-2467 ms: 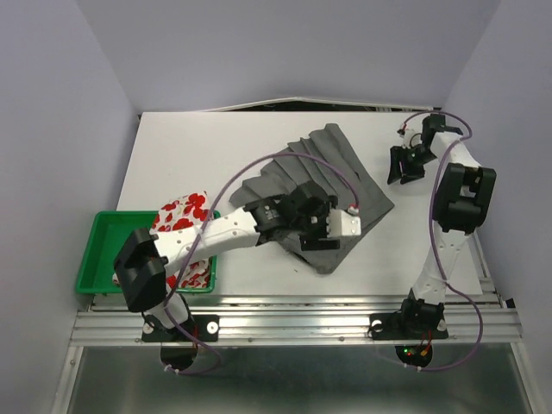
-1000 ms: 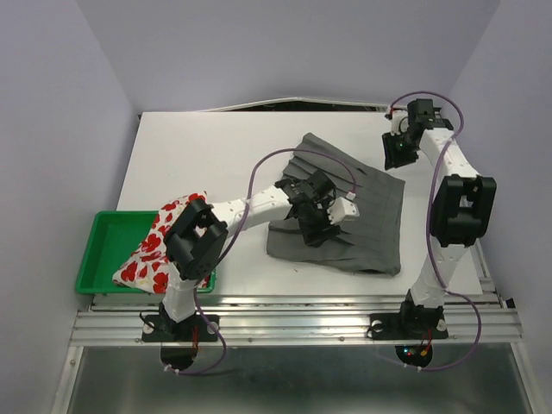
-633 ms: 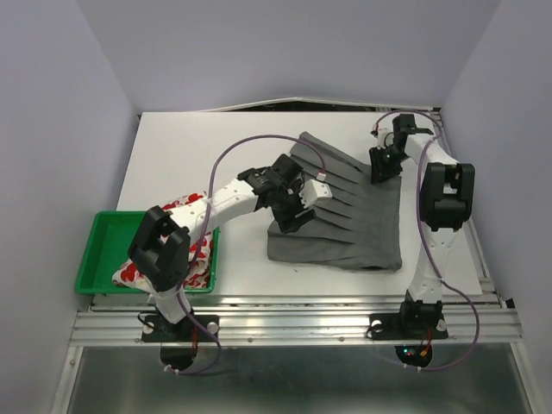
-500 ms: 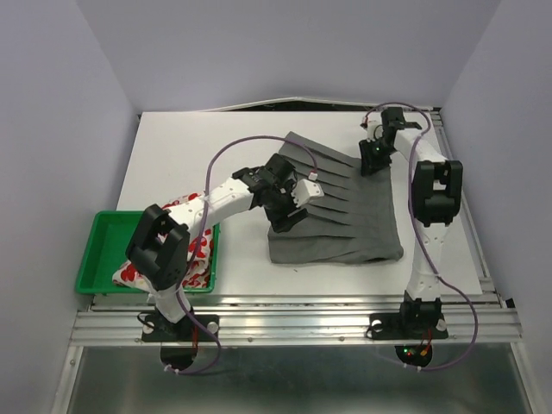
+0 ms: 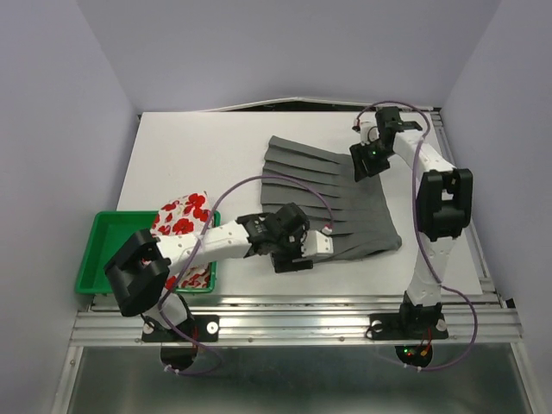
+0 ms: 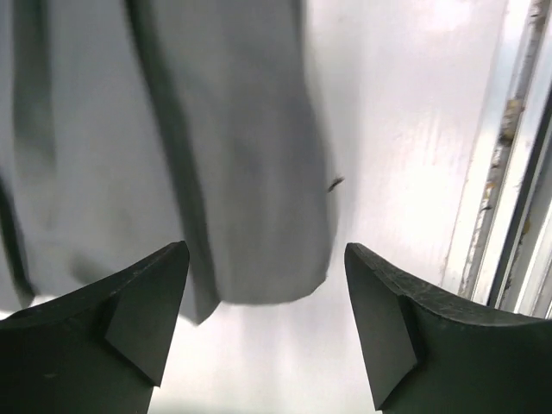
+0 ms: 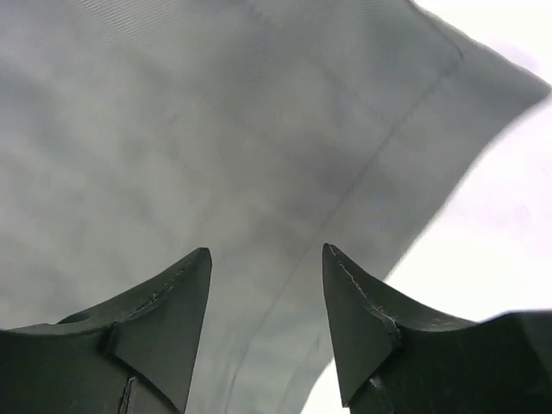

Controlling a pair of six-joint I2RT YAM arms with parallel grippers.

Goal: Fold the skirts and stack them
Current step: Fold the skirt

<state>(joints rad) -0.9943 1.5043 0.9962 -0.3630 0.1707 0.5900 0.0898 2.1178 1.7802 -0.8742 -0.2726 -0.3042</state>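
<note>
The dark grey skirt [image 5: 332, 194] lies spread flat with pleats showing on the white table [image 5: 198, 155]. My left gripper [image 5: 295, 259] is open and empty at the skirt's near left corner; in the left wrist view [image 6: 263, 323] a grey hem corner [image 6: 250, 172] lies just ahead of the fingers. My right gripper [image 5: 360, 164] is open over the skirt's far right edge; in the right wrist view [image 7: 266, 302] grey cloth [image 7: 172, 138] fills the frame under the fingers. The white skirt with red print [image 5: 183, 216] lies folded in the green tray [image 5: 108, 250] at the left.
A metal rail [image 5: 293, 310] runs along the table's near edge, also visible in the left wrist view [image 6: 509, 155]. Purple cables loop above both arms. Grey walls close in the table on three sides.
The grey skirt has been spread flatter and shifted right. My left gripper has moved from the skirt's middle down to its near left corner. My right gripper has moved slightly left over the far edge.
</note>
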